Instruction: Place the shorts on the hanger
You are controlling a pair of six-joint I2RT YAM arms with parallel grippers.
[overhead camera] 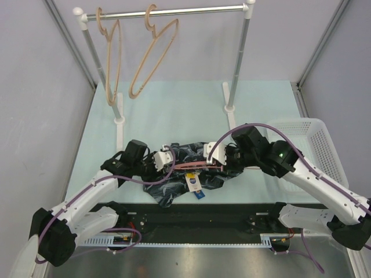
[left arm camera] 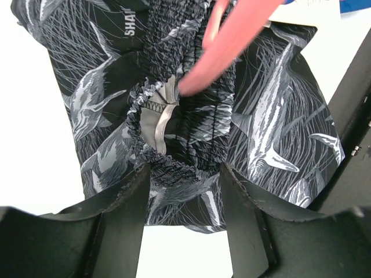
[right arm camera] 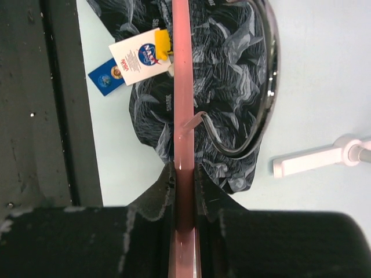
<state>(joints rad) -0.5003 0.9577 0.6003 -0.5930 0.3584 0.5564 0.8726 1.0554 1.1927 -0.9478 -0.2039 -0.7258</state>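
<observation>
By the middle of the pale counter (overhead camera: 174, 110)'s near edge, right fingers (right arm camera: 165, 188) clamp the thin pink-red hanger (overhead camera: 191, 165) over soft, limp navy shark-print shorts (overhead camera: 177, 179). The left fingers (left arm camera: 130, 200) stand apart astride the elastic waistband (left arm camera: 145, 107), likely the firmest hold.

The left arm (overhead camera: 87, 200) and the right arm (overhead camera: 316, 176) are built of white shells joined by black joints. Purple cables (overhead camera: 145, 180) are looped along both. A green light (overhead camera: 280, 154) is seen on the right arm. The gripper fingers (left arm camera: 124, 220) are matte black and scuffed.
</observation>
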